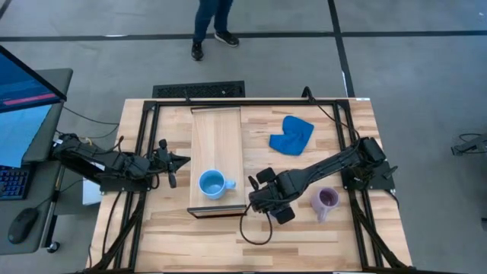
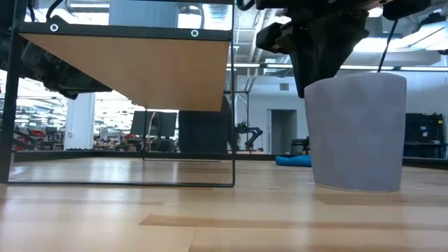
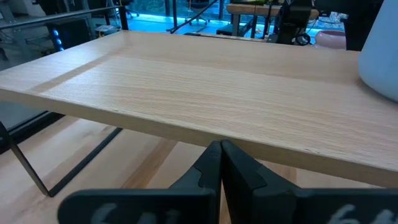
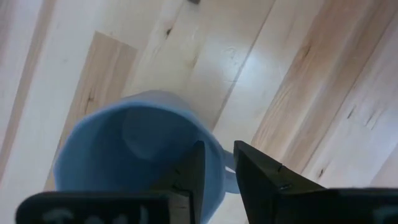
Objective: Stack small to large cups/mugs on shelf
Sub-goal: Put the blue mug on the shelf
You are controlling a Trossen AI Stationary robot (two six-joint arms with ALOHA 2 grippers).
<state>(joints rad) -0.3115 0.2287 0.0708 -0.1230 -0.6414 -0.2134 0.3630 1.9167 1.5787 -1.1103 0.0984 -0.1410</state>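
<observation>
One right end effector [image 4: 217,152] reaches for slate mug [image 2: 357,133] near shelf [image 1: 217,137] edge — left end effector [image 3: 221,149] (clenched) idle.

Light sky-blue mug [image 1: 212,184] on a pale light-wood shelf [image 1: 216,137] with a dark end edge; pale lilac mug [image 1: 326,201] and slate-blue mug [image 4: 140,155] on the striped butcher-block tabletop [image 1: 304,236]; bright blue cloth [image 1: 291,134]; black arms and frame.

Grey floor [image 1: 411,68], black tape lines, monitor [image 1: 23,106] beside table.
</observation>
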